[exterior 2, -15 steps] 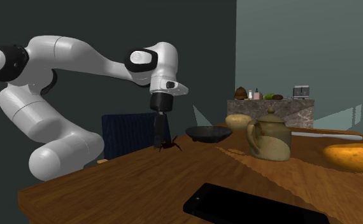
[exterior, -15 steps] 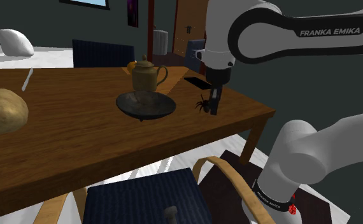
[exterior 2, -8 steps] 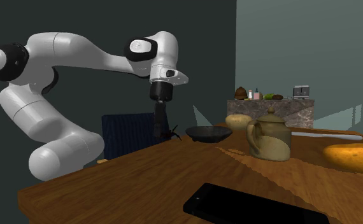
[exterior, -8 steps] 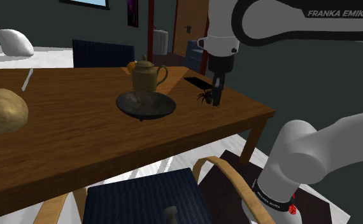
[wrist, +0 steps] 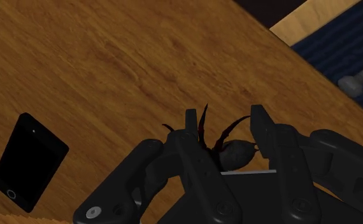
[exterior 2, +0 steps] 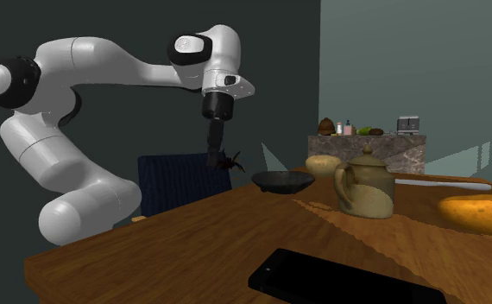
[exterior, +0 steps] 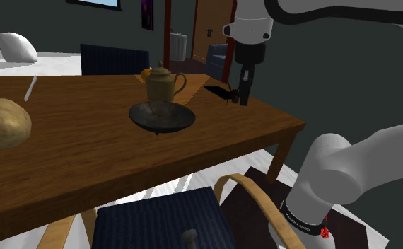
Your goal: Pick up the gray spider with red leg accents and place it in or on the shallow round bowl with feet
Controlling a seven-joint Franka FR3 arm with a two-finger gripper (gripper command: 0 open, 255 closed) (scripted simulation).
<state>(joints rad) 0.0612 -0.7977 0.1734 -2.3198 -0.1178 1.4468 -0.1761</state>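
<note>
A small dark spider with reddish legs hangs in the air above the wooden table, clasped by my black gripper. In the wrist view the spider sits between the two fingers, its legs sticking out past them. From the shoulder camera the gripper and the spider are raised above the table's near right part, to the right of the dark shallow footed bowl. The bowl stands apart from the gripper, further along the table.
A tan teapot stands just behind the bowl. A black phone lies flat on the table off to the side of the gripper. A large potato-like lump lies at the shoulder view's left. Blue chairs stand at the near and far table edges.
The gripper has risen from the table surface, lifting the spider with it. The bowl, teapot and phone have not moved.
</note>
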